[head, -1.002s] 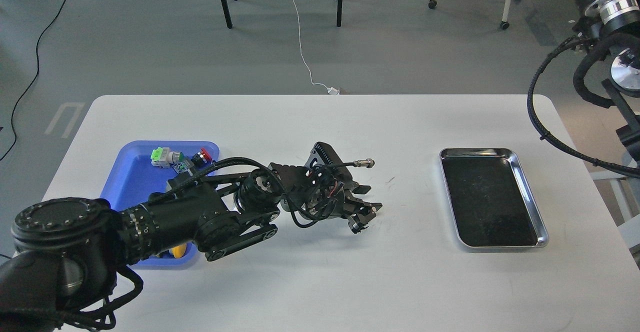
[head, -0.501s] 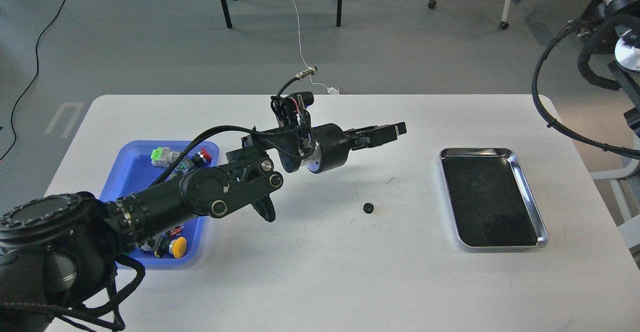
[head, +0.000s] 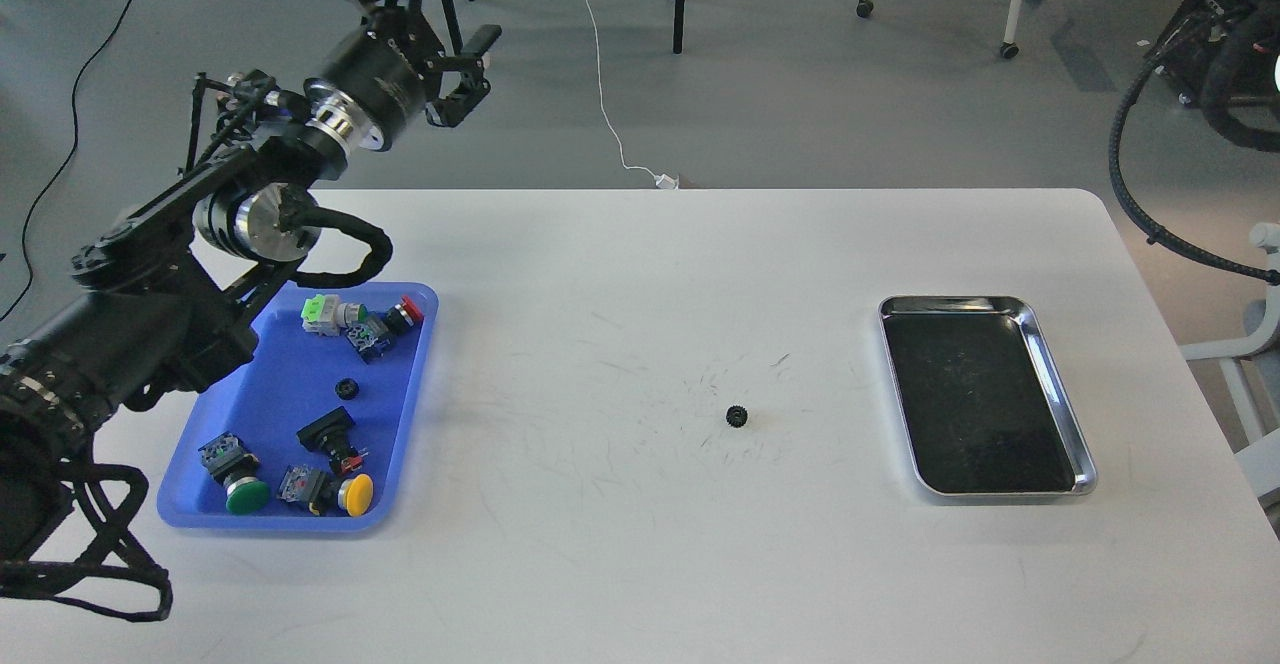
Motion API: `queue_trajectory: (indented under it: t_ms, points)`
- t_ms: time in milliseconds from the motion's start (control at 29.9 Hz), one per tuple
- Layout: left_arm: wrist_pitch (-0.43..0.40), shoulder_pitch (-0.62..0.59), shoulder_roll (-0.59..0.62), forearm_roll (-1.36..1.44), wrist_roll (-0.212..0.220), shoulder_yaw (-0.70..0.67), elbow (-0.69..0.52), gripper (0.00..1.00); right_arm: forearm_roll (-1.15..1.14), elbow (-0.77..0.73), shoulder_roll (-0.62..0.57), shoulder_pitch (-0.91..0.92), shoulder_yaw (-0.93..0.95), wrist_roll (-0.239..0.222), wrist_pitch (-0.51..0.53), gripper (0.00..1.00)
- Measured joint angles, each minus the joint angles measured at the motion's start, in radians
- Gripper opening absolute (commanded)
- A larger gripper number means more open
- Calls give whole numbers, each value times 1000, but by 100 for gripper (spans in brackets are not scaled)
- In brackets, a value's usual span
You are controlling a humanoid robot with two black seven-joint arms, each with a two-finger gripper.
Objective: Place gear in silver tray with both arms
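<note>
Swung up and back since the earlier frame, left hand (head: 462,69) now raised high beyond the table's (head: 640,564) far left edge, well clear of the gear (head: 737,415) left lying alone mid-table — between blue tray (head: 265,519) and silver tray (head: 1085,444), nearer the latter. Risk ahead, by judgement: small, flat, dark gear easily nudged or skidded by a low approach, or pinched off-centre and dropped short of the rim. Left hand fingers parted moderately, holding nothing, touching nothing. Right hand out of view — only part of its arm and cabling at the right edge.
</note>
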Motion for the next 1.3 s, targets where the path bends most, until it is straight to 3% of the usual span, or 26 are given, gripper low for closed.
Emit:
queue_trajectory:
  t_ms: [334,535,702,969,1203,1303]
  points:
    - [-63,42,72,-237,50,-94,19,97,-168,44,10,247,-421,9,25,99]
    - [-56,45,93,-242,50,-94,11,97,-375,73,93,407,-668,10,82,99]
    - [-51,51,104,-240,43,-94,9,97,-465,103,233,535,-903,10,112,97]
    - [-41,104,148,-238,40,-93,-60,97,-825,123,437,557,-1146,93,104,91]
    - [-38,117,151,-238,42,-94,-81,97,-978,174,534,515,-1309,105,50,89]
    - [-29,117,143,-238,42,-95,-88,97,-1032,188,552,488,-1347,111,4,84]
